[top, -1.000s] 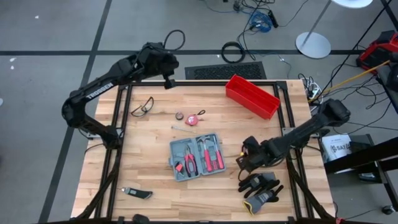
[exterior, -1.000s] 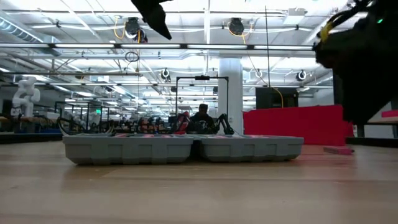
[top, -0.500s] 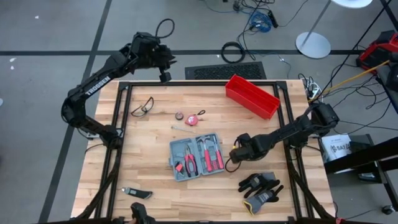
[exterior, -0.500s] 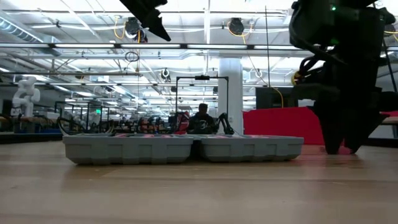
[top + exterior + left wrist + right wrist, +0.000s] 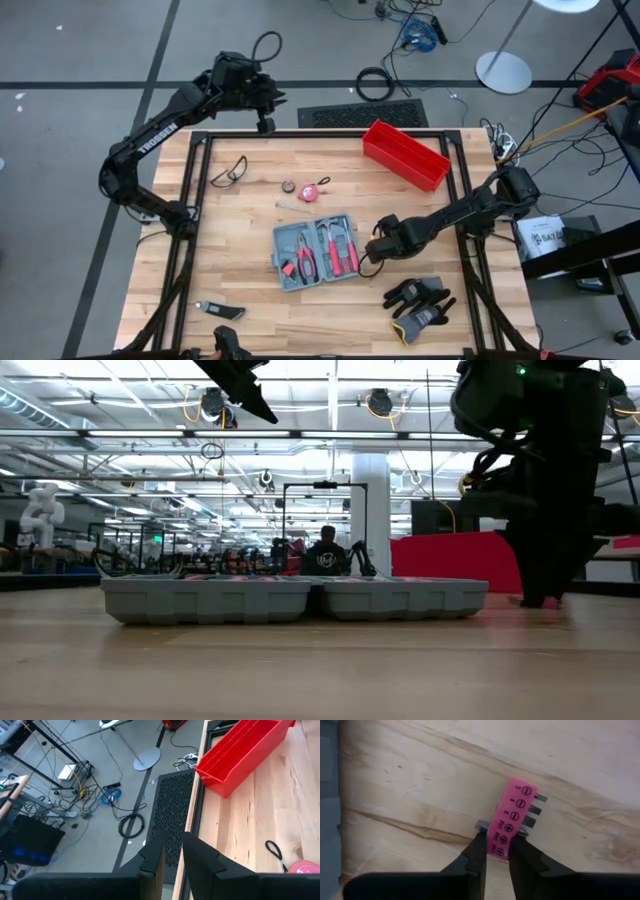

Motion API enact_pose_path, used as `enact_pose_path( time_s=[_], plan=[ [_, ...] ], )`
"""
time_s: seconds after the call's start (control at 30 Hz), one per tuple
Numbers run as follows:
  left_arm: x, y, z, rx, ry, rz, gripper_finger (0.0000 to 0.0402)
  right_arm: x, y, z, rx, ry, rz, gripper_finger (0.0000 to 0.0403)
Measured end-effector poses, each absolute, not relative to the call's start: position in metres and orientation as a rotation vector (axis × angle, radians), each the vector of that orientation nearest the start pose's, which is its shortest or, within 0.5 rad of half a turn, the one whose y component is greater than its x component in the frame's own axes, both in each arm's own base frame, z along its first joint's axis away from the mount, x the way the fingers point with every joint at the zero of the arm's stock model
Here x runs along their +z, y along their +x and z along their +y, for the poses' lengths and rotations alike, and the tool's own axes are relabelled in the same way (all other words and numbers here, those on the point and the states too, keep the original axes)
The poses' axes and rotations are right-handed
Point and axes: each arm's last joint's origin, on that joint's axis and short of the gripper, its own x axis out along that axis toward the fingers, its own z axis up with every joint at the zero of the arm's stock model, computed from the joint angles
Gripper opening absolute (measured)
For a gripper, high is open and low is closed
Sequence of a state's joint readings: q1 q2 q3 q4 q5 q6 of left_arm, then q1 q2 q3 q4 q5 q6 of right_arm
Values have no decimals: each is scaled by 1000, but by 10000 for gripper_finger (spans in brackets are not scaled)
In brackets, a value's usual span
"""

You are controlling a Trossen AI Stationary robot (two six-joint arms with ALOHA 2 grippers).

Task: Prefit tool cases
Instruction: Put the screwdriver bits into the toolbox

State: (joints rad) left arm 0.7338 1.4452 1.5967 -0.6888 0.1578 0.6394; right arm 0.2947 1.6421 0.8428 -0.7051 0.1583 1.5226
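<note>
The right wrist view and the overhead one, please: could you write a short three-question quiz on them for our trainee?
1. True or false: the tool case lies shut on the table.
2. What is the right tool closed on? A) a pink bit holder B) a hammer C) a wrench
3. Fill the gap: the ___ tool hangs over the table's far edge, well away from the case.

Key
1. False: it lies open, with its tools showing.
2. A
3. Left: the left tool.
</note>
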Motion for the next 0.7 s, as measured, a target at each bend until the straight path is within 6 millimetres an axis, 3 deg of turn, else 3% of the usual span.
enact_pose_path(
  time_s=[0.13, 0.23, 0.37, 0.53, 0.7],
  plan=[
    [413, 228, 200, 380, 379, 644, 73, 166, 259, 72, -984, 858, 1139, 44],
    [413, 228, 200, 382, 382, 641, 73, 191, 271, 74, -957, 857, 1093, 11],
    [414, 228, 200, 386, 386, 631, 73, 217, 292, 77, -852, 885, 981, 3],
    [414, 229, 200, 389, 389, 626, 73, 225, 301, 74, -846, 824, 886, 2],
    [414, 229, 200, 389, 389, 626, 73, 225, 305, 56, -946, 623, 767, 7]
  ],
)
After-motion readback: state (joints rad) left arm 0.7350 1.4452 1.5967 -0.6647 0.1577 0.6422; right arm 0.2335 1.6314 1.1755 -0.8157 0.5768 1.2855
